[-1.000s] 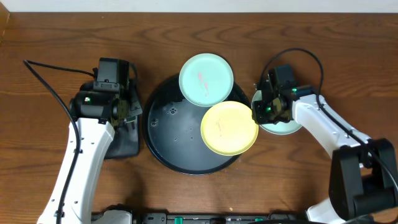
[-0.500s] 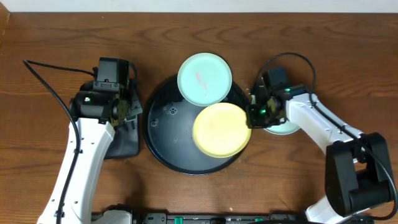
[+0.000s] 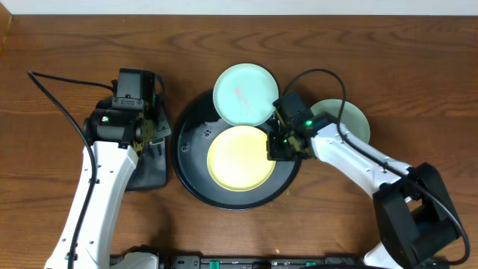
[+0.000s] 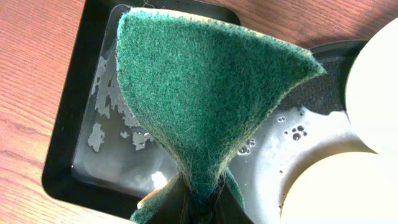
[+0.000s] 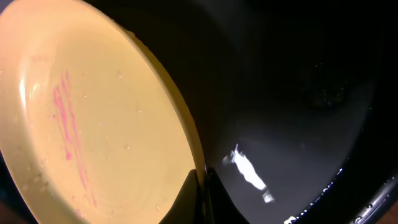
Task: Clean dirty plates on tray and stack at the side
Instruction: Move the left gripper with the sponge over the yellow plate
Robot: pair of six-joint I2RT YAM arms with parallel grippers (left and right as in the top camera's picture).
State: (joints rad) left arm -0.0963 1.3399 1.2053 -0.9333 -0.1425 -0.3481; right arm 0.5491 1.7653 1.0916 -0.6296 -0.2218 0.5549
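Yellow rim grip: the right gripper (image 5: 202,186) has both fingers pressed thin onto the edge of the yellow plate (image 3: 237,157), on the plate's right side.
Yellow plate surface: pink streaks (image 5: 68,118) run across the bowl, with small droplets around them.
Yellow plate place: inside the round black tray (image 3: 190,149), near its middle; cannot tell whether the pinched edge is lifted.
Tray floor: wet and glossy beside the plate.
Left fingers: the left gripper (image 4: 193,208) is clamped on the narrow end of a green scouring pad (image 4: 199,106); the pad fans out wide above and hides most of the fingers.
Left gripper place: just left of the tray, over the small rectangular tray (image 4: 68,124), whose floor holds patches of water.
Marked mint plate (image 3: 245,93): rests across the tray's far rim, pink mark on it, touching or overlapping the yellow plate's far edge.
Second mint plate (image 3: 345,119): on the wooden table (image 3: 60,45), just right of the tray, partly under the right arm.
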